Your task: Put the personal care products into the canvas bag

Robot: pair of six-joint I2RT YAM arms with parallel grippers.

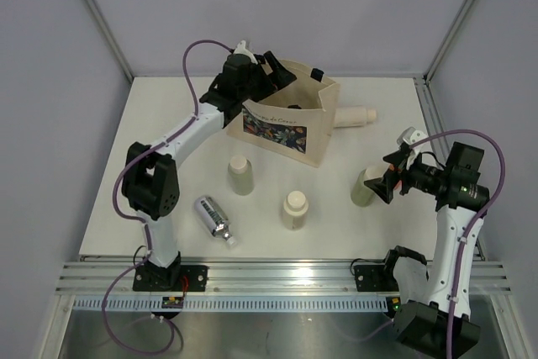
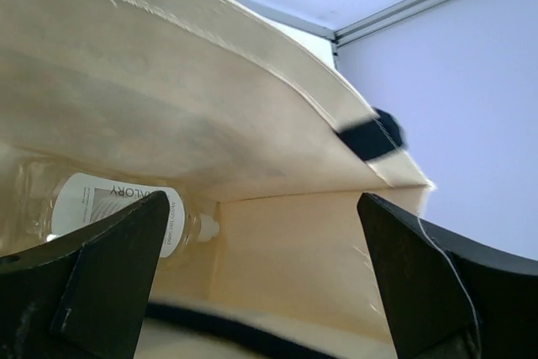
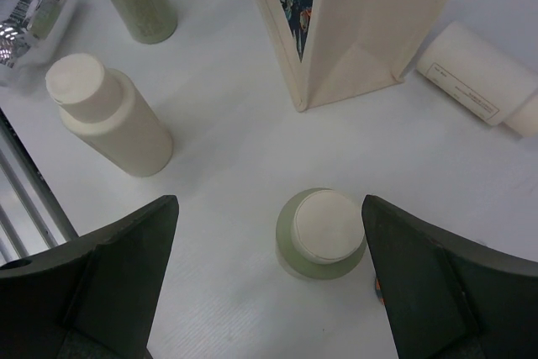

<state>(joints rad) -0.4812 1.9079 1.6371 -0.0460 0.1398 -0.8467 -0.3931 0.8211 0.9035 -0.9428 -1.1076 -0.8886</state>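
The canvas bag point(image 1: 290, 124) stands upright at the back middle of the table. My left gripper point(image 1: 276, 70) is open and empty over the bag's mouth. In the left wrist view my left gripper point(image 2: 262, 199) looks into the bag point(image 2: 277, 250), where a clear bottle with a white label point(image 2: 113, 206) lies. My right gripper point(image 1: 392, 177) is open just right of an upright pale green bottle point(image 1: 366, 187). In the right wrist view that bottle point(image 3: 324, 233) stands between my open fingers point(image 3: 269, 203), nearer the right one and untouched.
Another pale green bottle point(image 1: 240, 174) and a beige bottle point(image 1: 294, 209) stand in front of the bag. A silver bottle point(image 1: 213, 218) lies front left. A cream-white bottle point(image 1: 357, 115) lies right of the bag. Metal rails run along the near edge.
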